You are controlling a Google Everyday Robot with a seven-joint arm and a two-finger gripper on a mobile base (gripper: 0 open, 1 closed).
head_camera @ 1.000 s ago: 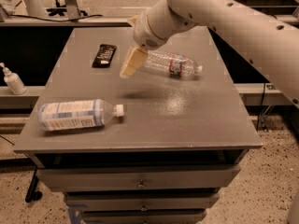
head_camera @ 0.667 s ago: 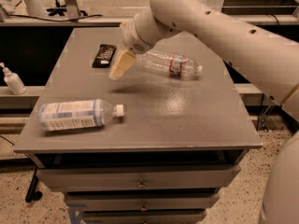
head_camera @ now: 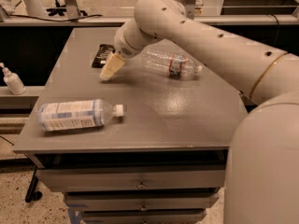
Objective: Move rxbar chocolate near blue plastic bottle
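The rxbar chocolate [head_camera: 102, 55], a flat black bar, lies at the far left of the grey table [head_camera: 154, 111], partly hidden behind the gripper. The blue plastic bottle [head_camera: 77, 114] with pale blue-and-white label and white cap lies on its side at the front left. My gripper [head_camera: 108, 72] with cream fingers hangs just in front and right of the bar, its tips low over the table. It holds nothing that I can see.
A small clear ribbed bottle with a red label band [head_camera: 171, 63] lies on its side at the back middle of the table. My white arm [head_camera: 210, 45] crosses from the right. A spray bottle [head_camera: 12, 80] stands on a shelf to the left.
The gripper has moved left and toward the rxbar, lowering close to it. The bar and both bottles have not moved.
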